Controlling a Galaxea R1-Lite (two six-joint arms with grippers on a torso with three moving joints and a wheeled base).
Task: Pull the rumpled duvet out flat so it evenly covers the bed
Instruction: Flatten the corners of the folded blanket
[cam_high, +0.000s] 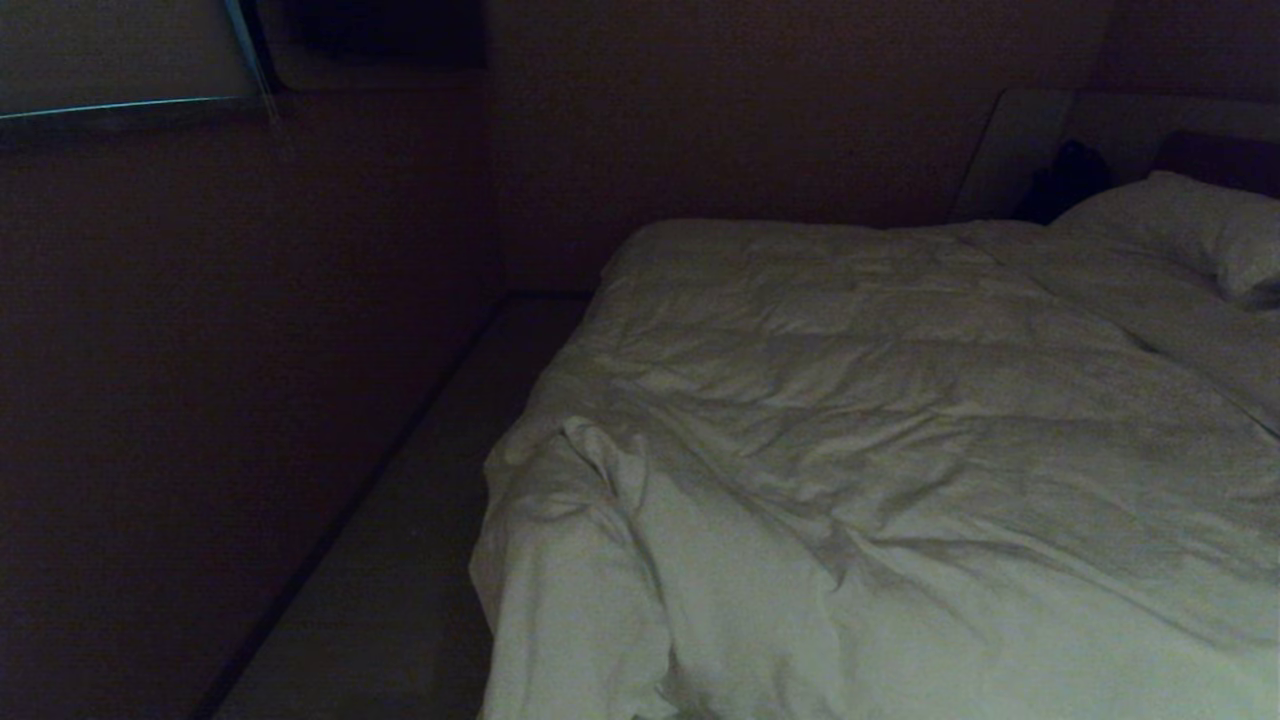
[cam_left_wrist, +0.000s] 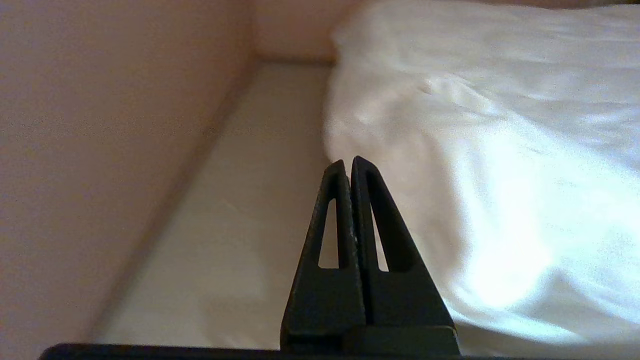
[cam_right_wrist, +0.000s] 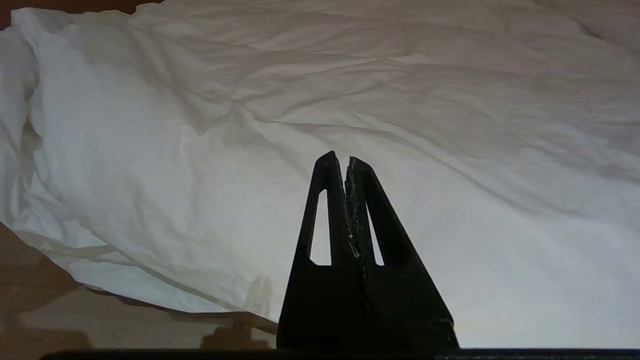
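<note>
Head view shows the duvet (cam_high: 900, 420) lying creased over the bed (cam_high: 400, 560), its near left corner (cam_high: 590, 450) bunched and folded back. Soft, puffy and probably light, it should drag easily. My left pincer (cam_left_wrist: 348, 161) and right pincer (cam_right_wrist: 340, 156) both sit closed and empty. I'd pinch that bunched corner's hem.

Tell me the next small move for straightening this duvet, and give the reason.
Probably open the left gripper and ease it toward the bunched corner of the duvet. Both grippers are shut and empty, the right gripper only facing the cloth, and the fold heaps at the bed's near left corner beside the platform.
</note>
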